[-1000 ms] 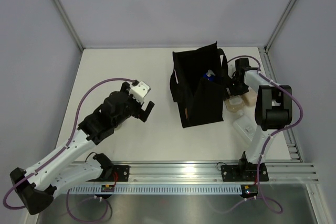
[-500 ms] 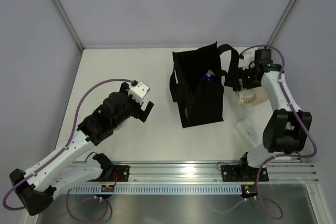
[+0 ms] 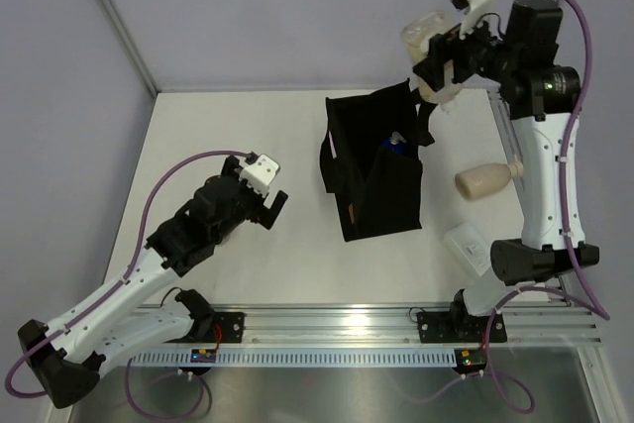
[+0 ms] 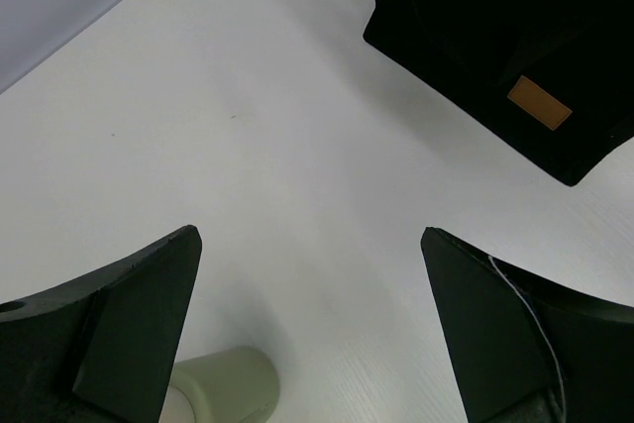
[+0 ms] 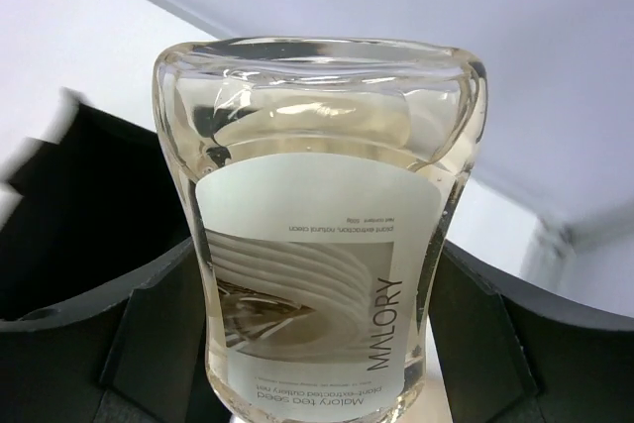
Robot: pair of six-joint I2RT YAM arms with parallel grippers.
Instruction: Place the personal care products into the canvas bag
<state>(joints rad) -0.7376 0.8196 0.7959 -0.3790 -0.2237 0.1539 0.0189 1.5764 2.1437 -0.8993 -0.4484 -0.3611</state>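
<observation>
The black canvas bag (image 3: pixel 371 175) stands open at mid-table, with a blue-and-orange bottle (image 3: pixel 396 144) inside. My right gripper (image 3: pixel 437 64) is raised high above the bag's far right corner, shut on a clear bottle of pale cream liquid (image 3: pixel 424 35). In the right wrist view this bottle (image 5: pixel 317 245) fills the frame between the fingers, and the bag (image 5: pixel 69 195) lies below left. My left gripper (image 3: pixel 269 202) is open and empty left of the bag, well above the table (image 4: pixel 309 237). A pale cream cap (image 4: pixel 226 389) lies under it.
A beige bottle (image 3: pixel 485 179) lies on the table right of the bag. A flat white bottle (image 3: pixel 467 246) lies nearer the front right. The bag's corner with a tan label (image 4: pixel 540 104) shows in the left wrist view. Frame posts stand at the back corners.
My right arm has risen from the table beside the bag, carrying the clear bottle up above the bag's far right corner. The beige bottle stays on the table. The left arm has not moved.
</observation>
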